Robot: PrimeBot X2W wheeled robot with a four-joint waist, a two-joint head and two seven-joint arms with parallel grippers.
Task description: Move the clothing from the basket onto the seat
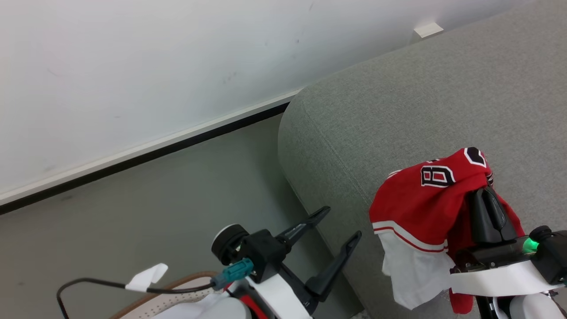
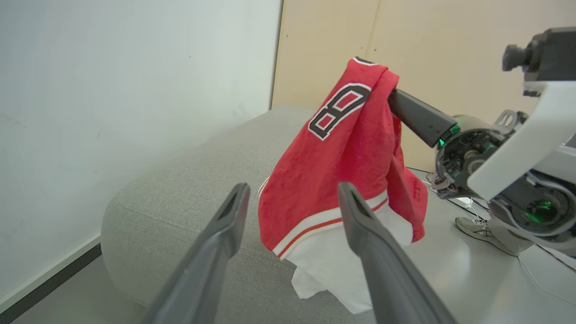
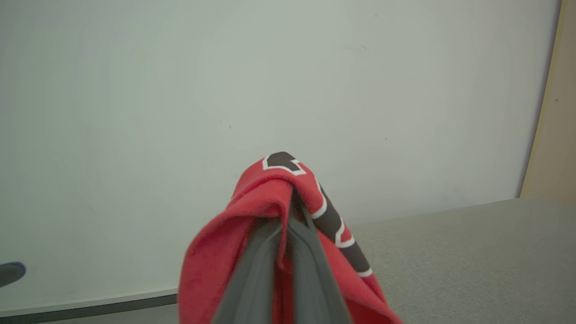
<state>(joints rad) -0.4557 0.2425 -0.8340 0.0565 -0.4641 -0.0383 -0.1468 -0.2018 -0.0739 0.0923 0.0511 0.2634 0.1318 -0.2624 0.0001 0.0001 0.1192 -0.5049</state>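
Over seat (image 1: 398,110), right gripper (image 1: 486,197) clamps clothing (image 1: 416,199); left gripper (image 1: 341,222) wide; head view adds basket (image 1: 170,300)

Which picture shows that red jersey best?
The left wrist view: the jersey hangs in full from the right gripper, with its lettering, striped trim and white lower edge visible. The head view has it partly behind that gripper; the right wrist view shows its bunched top up close.

clothing (image 1: 416,199): red knit cloth, matt, slightly fuzzy. seat (image 1: 398,102): grey woven fabric, coarse, matt. left pincer (image 1: 341,222): dark matt plastic. basket (image 1: 170,301): cream perforated plastic, smooth. wall (image 1: 155,66): smooth matt paint.
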